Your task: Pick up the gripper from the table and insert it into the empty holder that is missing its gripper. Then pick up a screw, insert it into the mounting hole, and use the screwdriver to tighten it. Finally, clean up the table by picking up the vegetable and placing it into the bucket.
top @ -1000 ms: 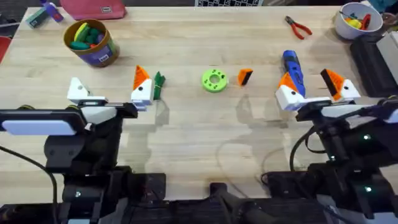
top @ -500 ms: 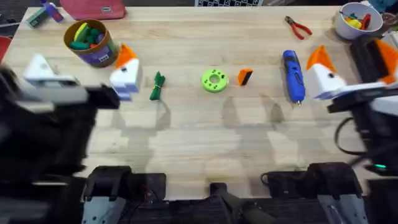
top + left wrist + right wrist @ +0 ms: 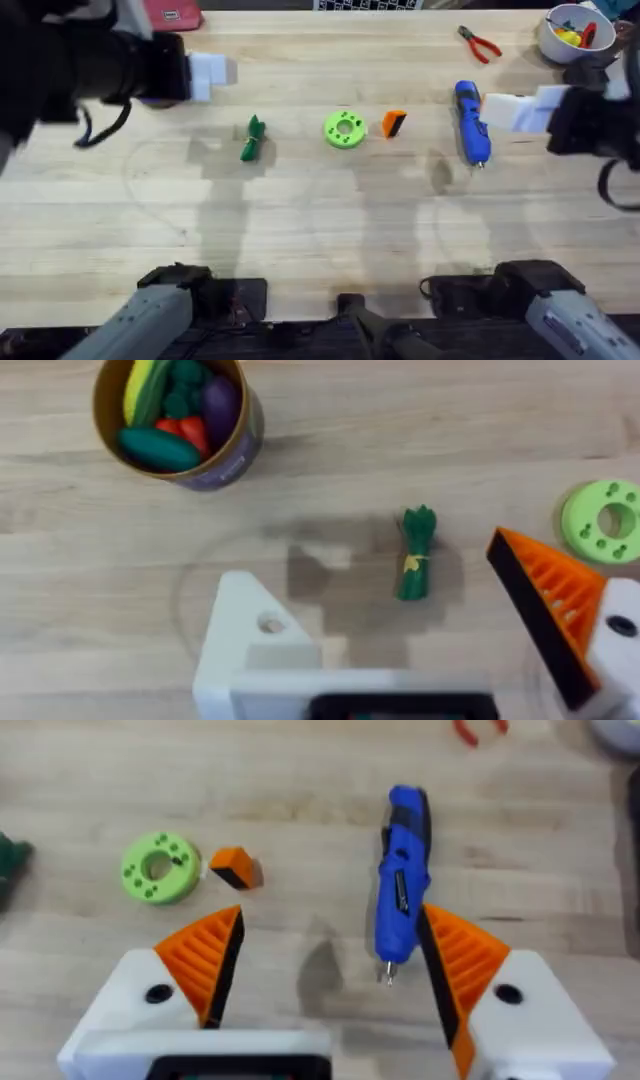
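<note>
Nothing done yet, I'd judge: going L to R, the bucket (image 3: 176, 420) sits at the table's 10 o'clock with toys inside, the veg (image 3: 252, 139) lies loose on the table at 9, and just past the green disc (image 3: 345, 129) the loose gripper (image 3: 394, 122) is near centre, with the driver (image 3: 471, 122) at 3. Left gripper (image 3: 430, 630) is wide apart and empty above the veg, its holder (image 3: 250, 630) bare with no wedge; right gripper (image 3: 325, 960) is also apart, hovering above the driver, holding nothing. All steps left (insert, screw, tidy); no brand or writing legible; bucket's purple label can't be read.
</note>
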`<state>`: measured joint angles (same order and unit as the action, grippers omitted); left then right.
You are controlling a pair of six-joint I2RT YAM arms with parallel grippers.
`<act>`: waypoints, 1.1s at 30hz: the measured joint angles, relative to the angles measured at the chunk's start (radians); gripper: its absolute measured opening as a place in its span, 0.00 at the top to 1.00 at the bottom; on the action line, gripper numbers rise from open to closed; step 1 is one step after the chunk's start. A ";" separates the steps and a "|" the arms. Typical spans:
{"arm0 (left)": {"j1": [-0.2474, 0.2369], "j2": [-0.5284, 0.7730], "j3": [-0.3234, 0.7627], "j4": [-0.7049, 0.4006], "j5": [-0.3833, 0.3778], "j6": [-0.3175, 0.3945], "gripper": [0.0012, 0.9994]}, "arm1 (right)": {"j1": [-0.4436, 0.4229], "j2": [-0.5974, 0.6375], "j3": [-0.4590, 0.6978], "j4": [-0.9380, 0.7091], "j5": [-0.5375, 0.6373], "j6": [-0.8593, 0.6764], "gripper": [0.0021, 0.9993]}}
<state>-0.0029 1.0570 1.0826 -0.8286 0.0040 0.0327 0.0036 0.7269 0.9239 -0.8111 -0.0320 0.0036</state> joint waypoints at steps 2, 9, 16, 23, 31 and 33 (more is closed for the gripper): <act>0.000 0.073 0.042 -0.040 0.000 0.001 0.01 | 0.000 0.085 0.042 -0.045 0.000 -0.001 0.01; 0.000 0.224 0.096 -0.098 0.000 0.001 0.01 | 0.000 0.289 0.093 -0.126 0.000 -0.015 0.01; -0.002 0.260 0.096 -0.115 0.001 0.010 0.01 | 0.000 0.380 0.093 -0.128 -0.003 -0.016 0.01; -0.088 0.341 0.101 -0.225 0.003 0.020 0.01 | 0.000 0.412 0.093 -0.128 -0.013 -0.019 0.01; -0.133 0.568 0.101 -0.164 0.006 0.004 0.01 | 0.000 0.412 0.094 -0.128 -0.014 -0.020 0.01; -0.133 0.619 0.101 -0.141 0.010 0.000 0.01 | 0.000 0.412 0.094 -0.128 -0.014 -0.019 0.01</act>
<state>-0.1360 1.6762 1.1831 -0.9695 0.0144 0.0329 0.0036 1.1393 1.0183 -0.9390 -0.0460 -0.0158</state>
